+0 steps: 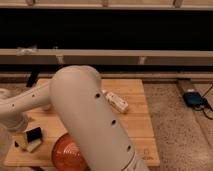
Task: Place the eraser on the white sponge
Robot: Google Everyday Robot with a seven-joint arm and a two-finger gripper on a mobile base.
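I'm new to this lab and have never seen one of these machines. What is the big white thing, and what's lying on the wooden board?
The big white shape is the robot's arm, seen close up by the single camera; where that camera sits isn't known. The arm bends down to the left, where its gripper is low over the wooden board. Beside it, the small black eraser appears to lie on the white sponge. An orange plate sits at the front edge, partly hidden by the arm. A small white object lies further back.
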